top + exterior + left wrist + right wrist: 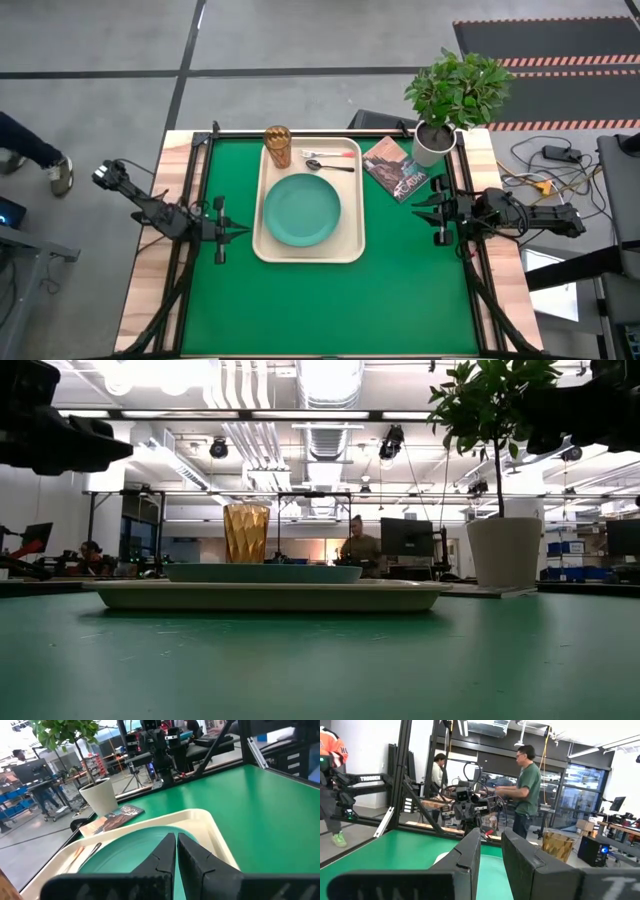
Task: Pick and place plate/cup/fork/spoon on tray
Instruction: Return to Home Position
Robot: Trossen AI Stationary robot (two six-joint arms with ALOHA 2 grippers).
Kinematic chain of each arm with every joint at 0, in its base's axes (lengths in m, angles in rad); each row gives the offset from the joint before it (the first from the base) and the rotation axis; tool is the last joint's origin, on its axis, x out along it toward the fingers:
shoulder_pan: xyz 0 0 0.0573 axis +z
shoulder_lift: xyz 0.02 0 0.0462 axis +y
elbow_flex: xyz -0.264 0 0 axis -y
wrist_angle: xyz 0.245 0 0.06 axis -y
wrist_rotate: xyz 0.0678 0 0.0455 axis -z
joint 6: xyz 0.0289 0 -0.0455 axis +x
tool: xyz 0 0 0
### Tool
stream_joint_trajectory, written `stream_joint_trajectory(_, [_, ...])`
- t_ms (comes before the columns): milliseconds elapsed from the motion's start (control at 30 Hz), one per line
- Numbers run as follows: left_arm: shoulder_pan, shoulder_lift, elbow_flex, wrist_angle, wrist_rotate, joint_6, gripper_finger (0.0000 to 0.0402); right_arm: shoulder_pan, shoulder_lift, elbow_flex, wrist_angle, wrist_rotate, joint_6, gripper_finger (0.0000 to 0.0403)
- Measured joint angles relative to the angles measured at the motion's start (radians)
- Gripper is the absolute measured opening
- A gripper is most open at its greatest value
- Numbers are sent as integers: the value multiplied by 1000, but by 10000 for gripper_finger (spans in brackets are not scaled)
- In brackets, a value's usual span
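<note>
The cream tray (352, 235) lies mid-table. On it the teal plate (301, 209) lies flat. The amber cup (278, 146) stands upright at the tray's far left corner. The pale fork (318, 154) and the dark spoon (331, 166) lie side by side along the tray's far rim. My left gripper (243, 231) is shut and empty, just left of the tray, pointing at it; its wrist view shows the plate (125, 855) past the fingertips. My right gripper (420, 205) is open and empty, right of the tray, above the table.
A white plant pot (433, 143) with a leafy plant stands at the far right corner. A booklet (396, 168) lies beside it, right of the tray. The green mat (330, 300) is bare toward the near edge. People stand in the room beyond the table.
</note>
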Motion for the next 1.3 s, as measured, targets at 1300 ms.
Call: stream_joint_trajectory(1300, [0,135,0,0,0,0,0,0,0,0,0,0,0,68])
